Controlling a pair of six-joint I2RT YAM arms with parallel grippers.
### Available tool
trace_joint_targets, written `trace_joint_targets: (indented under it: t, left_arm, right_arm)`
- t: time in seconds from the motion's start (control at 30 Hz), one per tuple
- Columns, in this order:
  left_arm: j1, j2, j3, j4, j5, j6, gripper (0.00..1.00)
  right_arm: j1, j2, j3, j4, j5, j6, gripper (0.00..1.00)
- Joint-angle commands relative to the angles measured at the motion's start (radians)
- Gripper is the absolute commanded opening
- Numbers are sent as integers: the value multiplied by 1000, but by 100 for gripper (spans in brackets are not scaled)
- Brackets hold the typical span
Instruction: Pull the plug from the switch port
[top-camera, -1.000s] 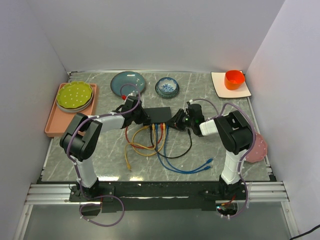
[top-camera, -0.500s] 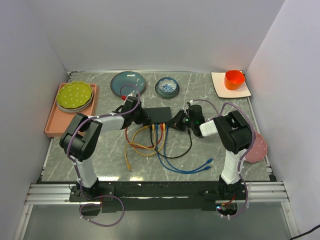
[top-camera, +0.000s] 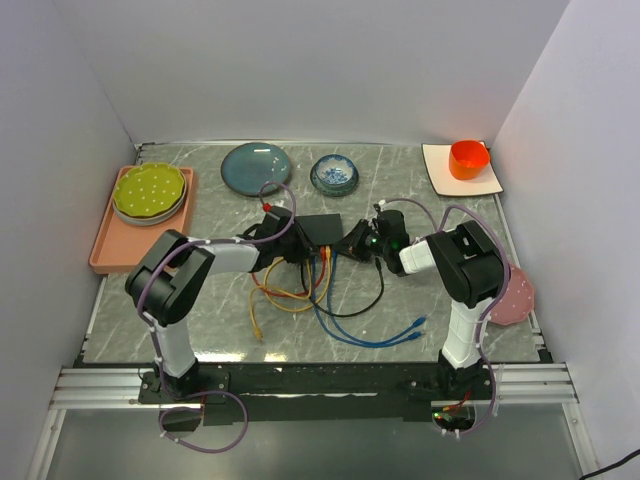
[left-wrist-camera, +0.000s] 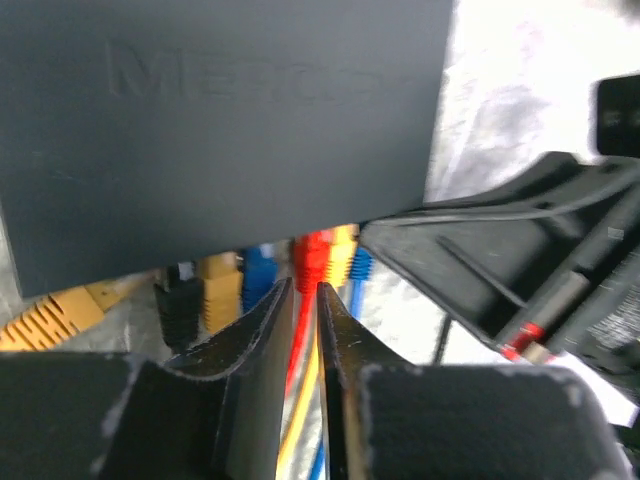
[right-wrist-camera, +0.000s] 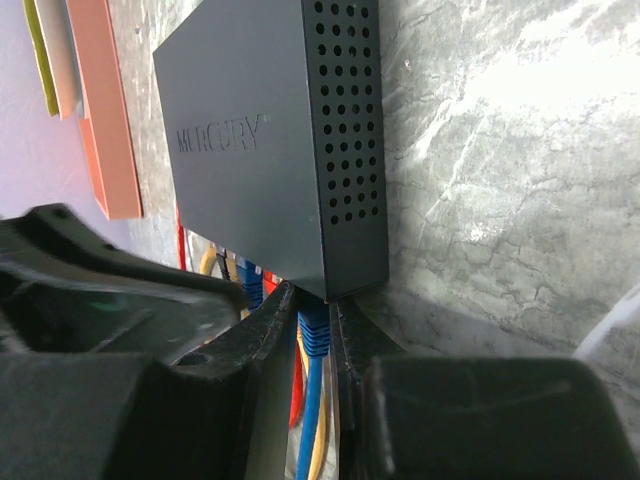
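When viewing from above, start with grey marble table (top-camera: 420, 200), white walls on three sides. Next, two arms reaching inward to table centre. On left edge: pink tray (top-camera: 105, 250) carrying green dotted plate (top-camera: 148, 190). Along far side: teal plate (top-camera: 256, 165), small patterned bowl (top-camera: 334, 175), white square plate (top-camera: 440, 175) with orange cup (top-camera: 469, 160) on it. By right arm: pink plate (top-camera: 515, 300) poking past table edge.

Dead centre, between both claws: switch (top-camera: 325, 228), black box lying flat, sockets along near long edge, "MERCURY" lettering on top in right wrist view. Spilling from that edge toward arm bases: loose cables (top-camera: 300, 295) in orange, yellow, red, black and blue.

Left gripper (top-camera: 290, 245) low at switch's near-left side. In wrist view, jaws narrow, tips either side of red plug (left-wrist-camera: 312, 255) seated in a socket, red cable running down the slot between fingers (left-wrist-camera: 260, 340). Can't tell whether actually pinching or just flanking.

Right gripper (top-camera: 352, 240) at switch's right end. In wrist view, jaws narrow and closed on blue plug (right-wrist-camera: 312, 330) at the corner socket, plug seated in port.

Either side of red plug: black, yellow and blue plugs, all seated.
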Motion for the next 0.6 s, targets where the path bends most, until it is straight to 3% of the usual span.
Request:
trace_joint_targets:
  t: [0.0,0.57]
  left_arm:
    - [3,63,43,32,27,-26,22]
    - [4,125,146,-28,-11,-39,19]
  right_arm:
    - [-4,6,-8,-17,11,-42,0]
    - [33,-104,-93,-74,-18,-82,0]
